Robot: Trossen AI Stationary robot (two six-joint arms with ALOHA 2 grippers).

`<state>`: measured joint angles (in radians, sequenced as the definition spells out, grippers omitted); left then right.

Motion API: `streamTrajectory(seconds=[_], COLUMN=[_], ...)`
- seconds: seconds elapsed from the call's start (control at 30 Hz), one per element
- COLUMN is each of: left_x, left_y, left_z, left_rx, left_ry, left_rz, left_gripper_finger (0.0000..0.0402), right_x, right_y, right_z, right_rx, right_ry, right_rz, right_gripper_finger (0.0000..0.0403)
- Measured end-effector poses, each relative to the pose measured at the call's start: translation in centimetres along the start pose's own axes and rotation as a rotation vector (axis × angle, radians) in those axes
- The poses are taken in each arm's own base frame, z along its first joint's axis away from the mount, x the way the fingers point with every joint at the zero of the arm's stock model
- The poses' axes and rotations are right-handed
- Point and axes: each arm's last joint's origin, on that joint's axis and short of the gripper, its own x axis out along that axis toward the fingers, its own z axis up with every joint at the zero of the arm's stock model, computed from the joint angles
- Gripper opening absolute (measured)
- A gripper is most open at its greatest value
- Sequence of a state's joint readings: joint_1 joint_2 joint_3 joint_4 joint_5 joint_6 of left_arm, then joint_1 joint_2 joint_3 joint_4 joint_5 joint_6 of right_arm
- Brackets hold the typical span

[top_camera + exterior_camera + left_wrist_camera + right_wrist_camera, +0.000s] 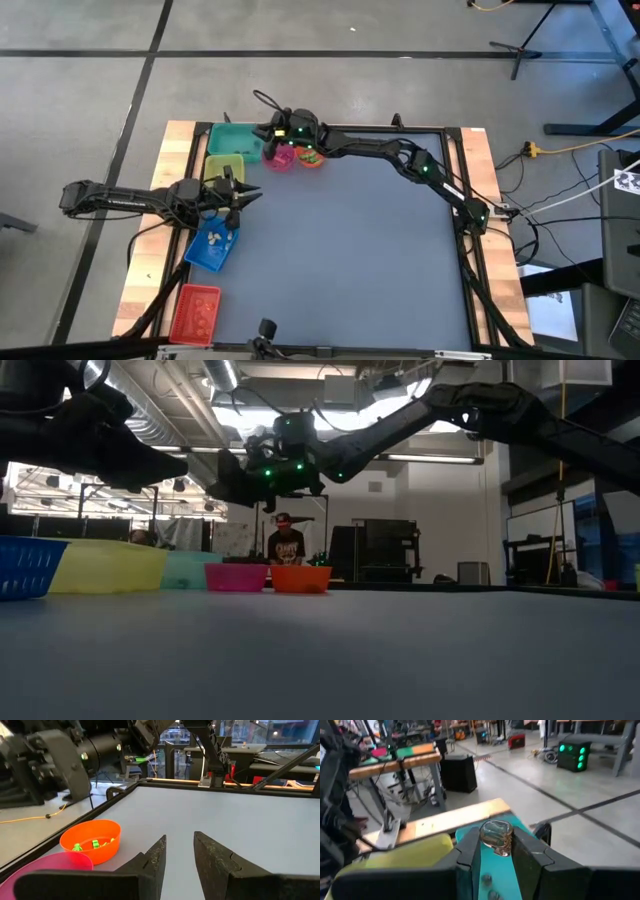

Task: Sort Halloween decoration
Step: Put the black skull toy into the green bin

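Along the table's [350, 250] left edge my bins stand in a row: teal bin [232, 140] at the far end, yellow bin [224, 167] next, blue bin [212, 245] after that, red bin [195, 312] nearest the front. Just beside the teal one sit a pink bowl [280, 158] and an orange bowl [311, 158], touching or nearly so. A person [287, 540] stands in the room beyond the bowls, well back.

My right gripper [496, 851] hangs over the teal bin, wooden table edge beyond it. Its fingers are clamped on a trinket [497, 837]: a small clear, glassy piece with brownish marks, pinched right between the tips. Below it, a couple of small dark bits lie on the teal floor, too blurred to name.

My left gripper [243, 193] hovers between the yellow and blue bins, pointing across the mat. Its fingers [155, 857] stand a little apart, nothing between them. Past them, green trinkets [94, 843] lie in the orange bowl, well clear of my tips. Pale trinkets [218, 236] lie in the blue bin, orange ones [198, 310] in the red.
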<state>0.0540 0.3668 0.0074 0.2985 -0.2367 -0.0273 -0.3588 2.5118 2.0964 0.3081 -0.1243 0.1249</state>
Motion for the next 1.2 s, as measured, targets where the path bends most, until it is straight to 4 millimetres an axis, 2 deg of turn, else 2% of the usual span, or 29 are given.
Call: streamTrajectory(seconds=[0.33, 1.2], left_x=[0.0, 0.0], left_y=[0.0, -0.2], left_z=[-0.1, -0.3], left_rx=[-0.010, -0.044], left_ry=[0.008, 0.032], left_rz=[0.000, -0.070], left_gripper_finger=[0.0085, 0.0085], right_x=[1.2, 1.2], right_y=[0.4, 0.3], right_z=[-4.0, -4.0], right_rx=[0.004, -0.025], right_ry=[0.050, 0.042], right_rz=[0.018, -0.020], right_gripper_finger=[0.0085, 0.0085])
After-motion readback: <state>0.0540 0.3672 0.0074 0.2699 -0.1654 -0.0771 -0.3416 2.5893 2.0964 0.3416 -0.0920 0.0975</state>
